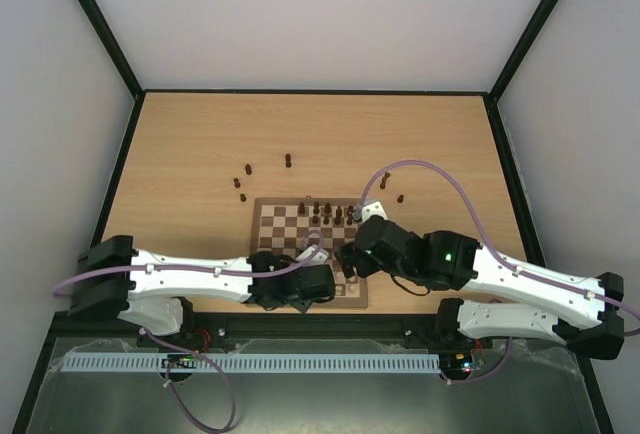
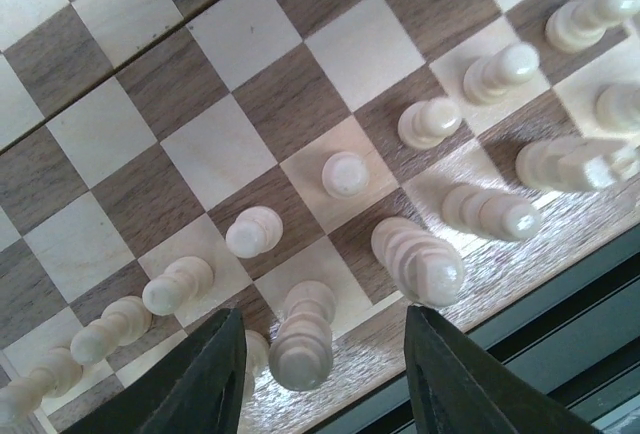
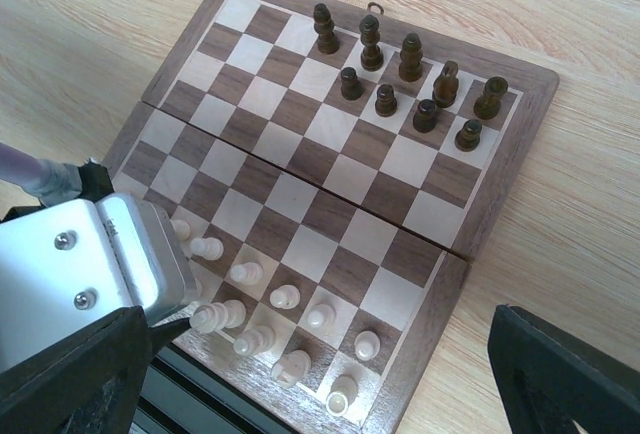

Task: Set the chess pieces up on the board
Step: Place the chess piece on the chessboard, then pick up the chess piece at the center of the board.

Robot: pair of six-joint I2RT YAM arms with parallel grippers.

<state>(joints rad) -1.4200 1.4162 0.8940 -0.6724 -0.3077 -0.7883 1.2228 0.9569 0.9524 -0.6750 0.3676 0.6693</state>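
Several dark chess pieces (image 3: 386, 100) stand in two rows at the upper right of the board (image 3: 300, 199) in the right wrist view. Six more stand loose on the surface (image 1: 180, 144) beyond the board's top edge in the overhead view, one of them at (image 1: 289, 160). Each piece looks light, rigid and smooth, with a narrow base, so it will probably tip easily. Take hold at the mid-stem, jaws vertical, and lift straight up.

The left gripper (image 2: 320, 384) is angled down over the bottom edge of the board. Its jaws are parted around a cream chessman (image 2: 300, 339) without visibly clamping it. The right gripper (image 3: 325, 354) hangs above the board, jaws spread wide and grasping nothing.
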